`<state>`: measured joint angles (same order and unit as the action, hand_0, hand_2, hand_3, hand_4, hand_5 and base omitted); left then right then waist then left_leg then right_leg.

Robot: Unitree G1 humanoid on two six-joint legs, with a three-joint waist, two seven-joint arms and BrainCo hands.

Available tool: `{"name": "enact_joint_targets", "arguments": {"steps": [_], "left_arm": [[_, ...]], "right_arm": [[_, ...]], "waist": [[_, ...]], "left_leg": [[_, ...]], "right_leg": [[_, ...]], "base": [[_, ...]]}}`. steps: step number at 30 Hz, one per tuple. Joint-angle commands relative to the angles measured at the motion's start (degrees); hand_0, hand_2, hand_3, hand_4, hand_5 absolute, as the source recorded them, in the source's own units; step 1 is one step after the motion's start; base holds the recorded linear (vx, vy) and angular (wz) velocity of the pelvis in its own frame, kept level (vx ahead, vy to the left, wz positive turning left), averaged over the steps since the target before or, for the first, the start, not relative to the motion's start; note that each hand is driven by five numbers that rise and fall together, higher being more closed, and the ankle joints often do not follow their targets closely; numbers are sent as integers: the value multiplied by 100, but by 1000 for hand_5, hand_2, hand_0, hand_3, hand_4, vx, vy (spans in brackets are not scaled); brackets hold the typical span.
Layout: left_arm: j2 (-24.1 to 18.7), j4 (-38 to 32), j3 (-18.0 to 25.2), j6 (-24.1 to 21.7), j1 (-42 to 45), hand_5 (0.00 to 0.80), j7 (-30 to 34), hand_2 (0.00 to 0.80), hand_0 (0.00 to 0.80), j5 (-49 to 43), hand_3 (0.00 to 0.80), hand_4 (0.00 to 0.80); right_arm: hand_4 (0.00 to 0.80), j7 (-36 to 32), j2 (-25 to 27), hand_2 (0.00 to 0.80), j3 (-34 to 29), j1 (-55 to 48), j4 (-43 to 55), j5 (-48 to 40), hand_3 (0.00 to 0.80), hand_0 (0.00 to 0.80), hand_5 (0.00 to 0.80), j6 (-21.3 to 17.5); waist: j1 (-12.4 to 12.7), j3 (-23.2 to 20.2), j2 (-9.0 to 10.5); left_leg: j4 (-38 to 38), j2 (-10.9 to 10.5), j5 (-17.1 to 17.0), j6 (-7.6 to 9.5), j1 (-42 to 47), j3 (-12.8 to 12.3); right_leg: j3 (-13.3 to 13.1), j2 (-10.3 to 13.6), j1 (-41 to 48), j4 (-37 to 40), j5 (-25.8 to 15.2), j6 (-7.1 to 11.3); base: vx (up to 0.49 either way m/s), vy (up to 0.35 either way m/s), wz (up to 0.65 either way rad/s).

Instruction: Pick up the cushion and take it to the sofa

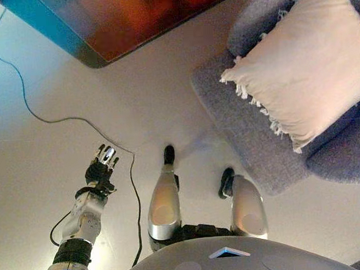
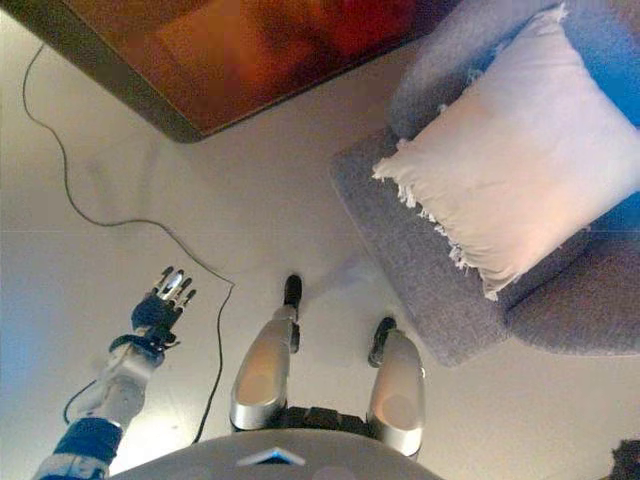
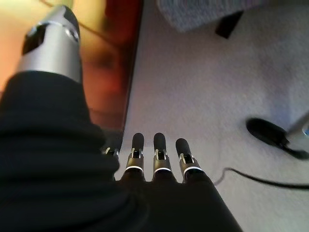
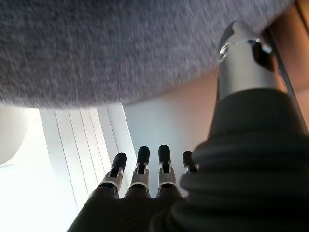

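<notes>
Over bare floor, left hand (image 1: 102, 167) open, empty

Cushion (image 1: 307, 66) is plain cream with a frayed white fringe. Sofa (image 1: 253, 136) is speckled grey fabric, floor (image 1: 135, 95) pale beige.

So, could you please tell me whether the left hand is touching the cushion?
Apart. The left eye view shows the left hand open over bare floor, well away from the cushion, which lies on the grey sofa.
</notes>
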<state>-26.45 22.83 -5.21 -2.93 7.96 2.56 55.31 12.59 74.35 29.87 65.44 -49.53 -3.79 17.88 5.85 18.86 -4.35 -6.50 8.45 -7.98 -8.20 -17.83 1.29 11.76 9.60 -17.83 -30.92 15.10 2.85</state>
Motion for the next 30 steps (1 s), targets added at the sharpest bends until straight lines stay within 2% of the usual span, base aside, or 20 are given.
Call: {"name": "enact_joint_targets", "arguments": {"steps": [1,4,9,16,18,21,25,28,30], "left_arm": [[-81,-157,-133,-52,184,0,107,0,0,-47,0,0],[0,-81,-120,-12,163,0,96,0,0,-191,0,0],[163,72,-175,-32,126,0,-11,0,0,-525,0,0],[263,232,-206,-35,147,0,40,0,0,-808,0,0],[269,274,-212,-66,130,0,85,0,0,-921,0,0],[296,255,-186,-38,69,0,130,0,0,-926,0,0],[465,258,-264,-133,-68,0,180,0,0,-1015,0,0],[607,250,-369,-205,-149,0,146,0,0,-1118,0,0],[726,166,-381,-260,-134,0,103,0,0,-1105,0,0]], "right_arm": [[0,-204,349,0,-256,-116,330,-384,0,0,0,-269],[0,-463,222,0,-520,-404,495,-775,0,0,0,-288],[0,-569,-275,0,-1095,-911,716,-1235,0,0,0,-306],[0,-375,-878,0,-1843,-1878,1346,-1652,0,0,0,-359],[0,-245,-1209,0,-2154,-2160,1658,-2155,0,0,0,-421],[0,-131,-1709,0,-2537,-2512,2023,-2452,0,0,0,-593],[0,18,-2772,0,-3001,-3107,2863,-3498,0,0,0,-1067],[0,-32,-3541,0,-3187,-3647,3452,-4022,0,0,0,-1415],[0,-384,-4015,0,-3264,-4158,3852,-4148,0,0,0,-1533]], "waist": [[-21,-497,414],[-56,-680,515],[-120,-1061,660],[-219,-1422,778],[-261,-1478,778],[-287,-1501,779],[-382,-1511,755],[-484,-1529,764],[-578,-1536,771]], "left_leg": [[-551,518,370,-215,552,-34],[-405,463,446,-197,816,-170],[-107,288,722,-98,1209,-402],[493,144,706,40,1630,-661],[678,107,687,73,1728,-744],[860,65,666,118,1826,-862],[1079,-23,670,216,1929,-1028],[1099,-54,716,277,1963,-1108],[1071,-69,757,323,2016,-1192]], "right_leg": [[-201,95,419,1126,-764,154],[-116,162,843,1581,-909,247],[-102,296,1331,2162,-1224,446],[-103,313,1687,3002,-1732,678],[-100,307,1702,3227,-1896,733],[-93,310,1688,3428,-2074,803],[-115,261,1638,3562,-2194,837],[-181,223,1614,3563,-2203,824],[-274,198,1617,3541,-2191,817]], "base": [[37,98,-3],[40,106,-8],[34,118,-11],[-3,89,-6],[-63,89,-8],[-87,86,-15],[-88,87,-15],[-53,57,-6],[-19,56,-7]]}}
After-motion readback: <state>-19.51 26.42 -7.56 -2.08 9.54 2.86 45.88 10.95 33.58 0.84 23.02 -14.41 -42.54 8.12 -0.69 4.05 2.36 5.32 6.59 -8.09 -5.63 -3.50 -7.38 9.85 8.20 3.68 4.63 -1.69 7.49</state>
